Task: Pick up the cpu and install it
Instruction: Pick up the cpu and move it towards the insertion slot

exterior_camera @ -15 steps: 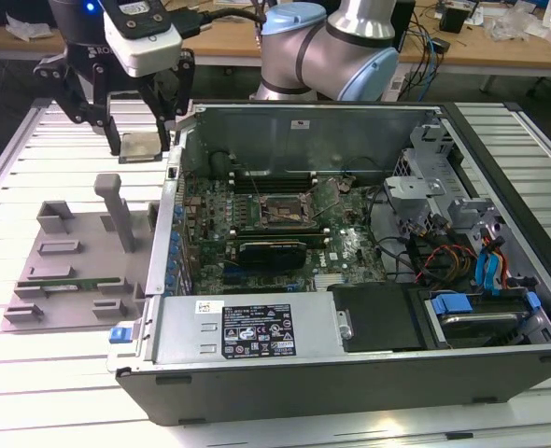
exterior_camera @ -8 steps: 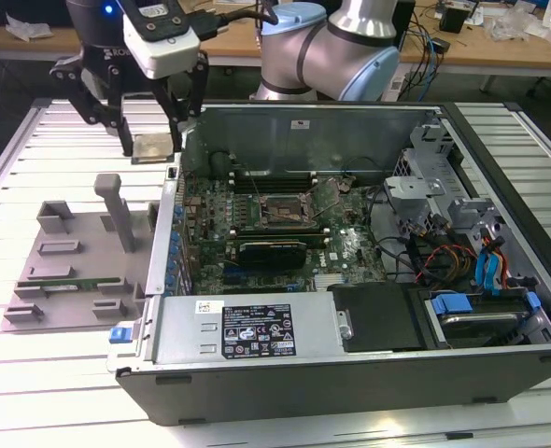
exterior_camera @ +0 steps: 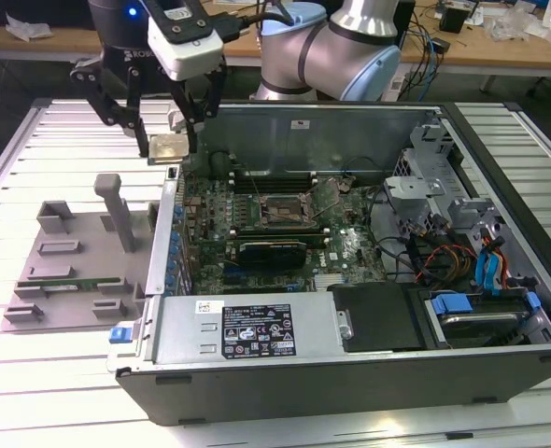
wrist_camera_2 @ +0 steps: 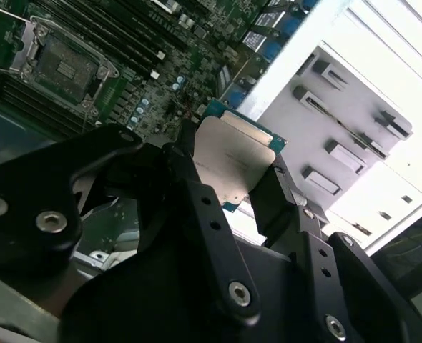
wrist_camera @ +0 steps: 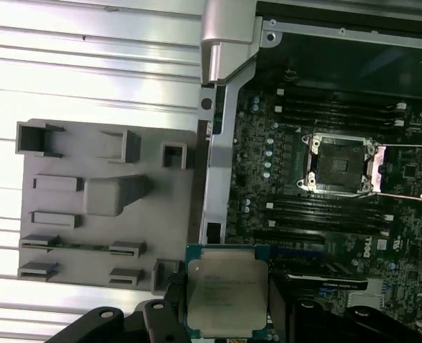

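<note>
My gripper (exterior_camera: pixel 168 151) is shut on the cpu (exterior_camera: pixel 167 146), a small square chip with a silvery top plate. It hangs in the air over the case's wall on the exterior view's left, above the edge of the motherboard. In both wrist views the cpu (wrist_camera_2: pixel 234 158) (wrist_camera: pixel 225 294) sits clamped by two opposite edges between the black fingers (wrist_camera_2: pixel 197 193). The open socket (exterior_camera: pixel 285 211) (wrist_camera: pixel 337 163) (wrist_camera_2: pixel 64 68), its metal frame lifted, lies on the green motherboard some way from the chip, toward the exterior view's right.
A grey fixture plate (exterior_camera: pixel 70 247) (wrist_camera: pixel 104 200) with posts and slots lies outside the case on the slatted table, with a green memory stick (exterior_camera: pixel 56 281) in it. Inside the case are a power supply (exterior_camera: pixel 247 329), drive cage (exterior_camera: pixel 425 173) and loose cables (exterior_camera: pixel 444 257).
</note>
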Motion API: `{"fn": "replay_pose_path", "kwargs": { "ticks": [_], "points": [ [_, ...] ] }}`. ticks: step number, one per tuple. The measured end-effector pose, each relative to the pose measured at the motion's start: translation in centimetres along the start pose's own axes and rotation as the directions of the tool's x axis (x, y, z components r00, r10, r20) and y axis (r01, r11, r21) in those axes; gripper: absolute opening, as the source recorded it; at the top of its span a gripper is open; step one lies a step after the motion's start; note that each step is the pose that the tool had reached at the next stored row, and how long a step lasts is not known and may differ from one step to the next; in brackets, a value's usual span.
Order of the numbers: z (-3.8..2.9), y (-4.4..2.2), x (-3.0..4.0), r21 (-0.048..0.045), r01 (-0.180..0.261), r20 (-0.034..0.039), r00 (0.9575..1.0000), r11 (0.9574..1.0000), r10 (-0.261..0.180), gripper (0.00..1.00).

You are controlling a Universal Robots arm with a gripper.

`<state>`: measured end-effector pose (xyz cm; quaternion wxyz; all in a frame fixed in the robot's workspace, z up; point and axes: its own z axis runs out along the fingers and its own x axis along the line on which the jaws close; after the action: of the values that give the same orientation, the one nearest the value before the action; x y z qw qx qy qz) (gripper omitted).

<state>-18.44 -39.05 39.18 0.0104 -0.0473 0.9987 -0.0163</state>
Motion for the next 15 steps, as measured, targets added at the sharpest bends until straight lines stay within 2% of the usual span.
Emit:
{"fn": "replay_pose_path", "kwargs": {
  "ticks": [2,9,13,15],
  "points": [
    [0.07,-0.05,-0.61,0.0000,0.000,-0.0003,1.0000,1.0000,0.000,0.55],
    [0.25,-0.13,-2.09,0.0001,0.000,-0.0009,1.0000,1.0000,0.000,0.55],
    [0.41,-0.16,-3.33,0.0002,0.000,-0.0018,1.0000,1.0000,0.000,0.55],
    [0.52,-0.15,-3.65,0.0001,0.000,-0.0026,1.0000,1.0000,0.000,0.55]
  ]
}}
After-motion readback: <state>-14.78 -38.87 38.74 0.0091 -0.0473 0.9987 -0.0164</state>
